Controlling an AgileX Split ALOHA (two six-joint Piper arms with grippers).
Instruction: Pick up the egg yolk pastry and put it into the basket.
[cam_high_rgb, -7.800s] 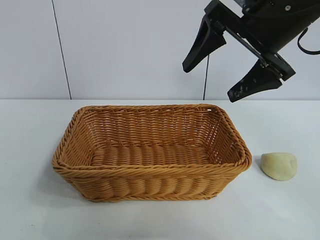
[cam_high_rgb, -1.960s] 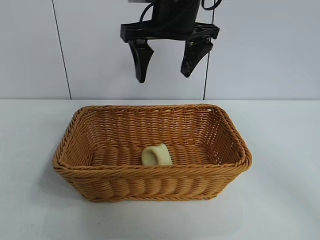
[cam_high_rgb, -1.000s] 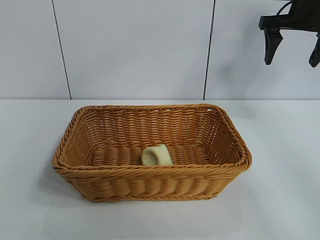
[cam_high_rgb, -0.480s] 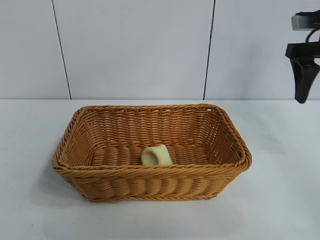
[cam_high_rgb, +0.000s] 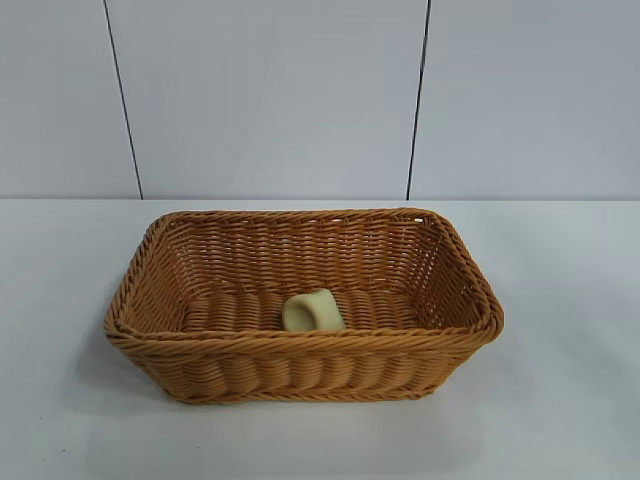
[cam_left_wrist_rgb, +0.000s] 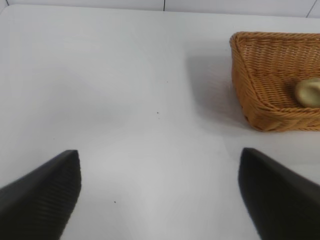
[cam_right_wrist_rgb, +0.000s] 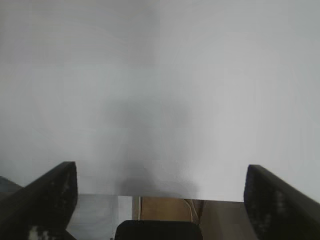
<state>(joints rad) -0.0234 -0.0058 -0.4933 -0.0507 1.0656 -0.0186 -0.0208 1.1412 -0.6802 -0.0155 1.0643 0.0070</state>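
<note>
The pale egg yolk pastry (cam_high_rgb: 313, 310) lies on the floor of the orange-brown wicker basket (cam_high_rgb: 300, 343), near its front wall. The left wrist view catches the basket (cam_left_wrist_rgb: 260, 100) off to one side with the pastry (cam_left_wrist_rgb: 307, 92) inside it. My left gripper (cam_left_wrist_rgb: 159, 156) hangs open over bare white table, well away from the basket, nothing between its fingers. My right gripper (cam_right_wrist_rgb: 160, 172) is open too, empty, over the table's edge. Neither arm shows in the exterior view.
The white table (cam_high_rgb: 560, 400) stretches around the basket on all sides. A grey panelled wall (cam_high_rgb: 270, 100) stands behind it. Past the table edge (cam_right_wrist_rgb: 165, 196) in the right wrist view lie a brown floor and a dark block.
The right arm has swung away from above the basket to the right and left the exterior view. The pastry has moved from the table into the basket, and the basket has not moved.
</note>
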